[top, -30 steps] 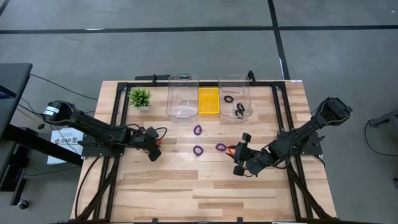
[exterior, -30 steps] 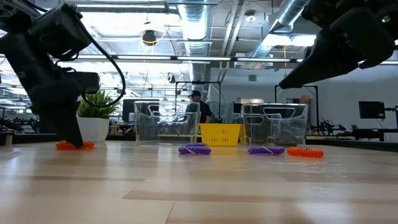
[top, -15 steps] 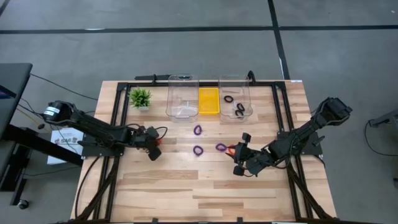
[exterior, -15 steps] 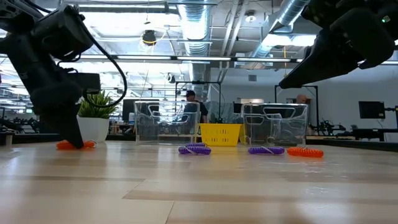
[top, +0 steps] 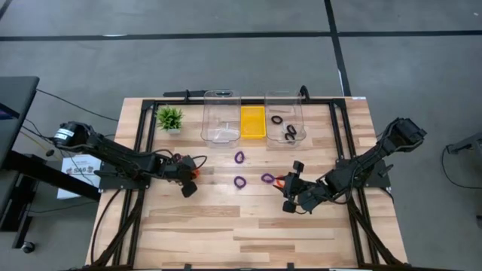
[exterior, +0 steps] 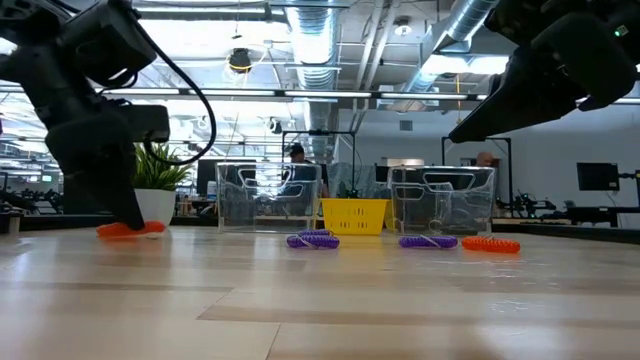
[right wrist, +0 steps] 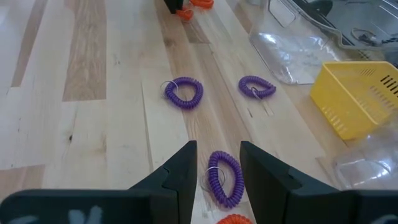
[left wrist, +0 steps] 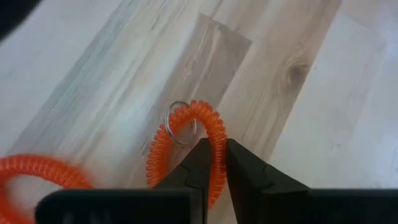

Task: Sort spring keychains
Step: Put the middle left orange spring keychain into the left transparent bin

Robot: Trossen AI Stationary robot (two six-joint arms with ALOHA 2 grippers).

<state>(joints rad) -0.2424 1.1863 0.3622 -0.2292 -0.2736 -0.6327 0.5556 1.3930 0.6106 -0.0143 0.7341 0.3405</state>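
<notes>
1. Left pincer point(left wrist: 213, 163): fingers drawn together on the coil of a red-orange keychain point(left wrist: 189, 140), which lies on the desk point(left wrist: 323, 143). A second red-orange keychain point(left wrist: 34, 175) lies just beside it, apart from the fingers.
2. Step in hand, by judgement: the grasp is made, the lift is not. Next move calls for raising the coil clear of its neighbour and carrying it to a bin at the far edge.
3. Right pincer point(right wrist: 214, 163): fingers apart, nothing held, poised over a purple keychain point(right wrist: 225, 176). 2 more purple keychains point(right wrist: 184, 92) lie beyond it, well apart; another red-orange one point(top: 279, 181) lies just beside this pincer.
4. Bins beyond both pincers: a yellow basket point(top: 252, 122) between 2 clear bins; the right-hand clear bin point(top: 284, 119) holds black keychains point(top: 290, 134).
5. Surface: pale wood planks, level. A small plant point(top: 169, 117) stands near the left pincer.
6. Room: open workshop, ceiling ducts; a person point(exterior: 294, 155) far behind.
</notes>
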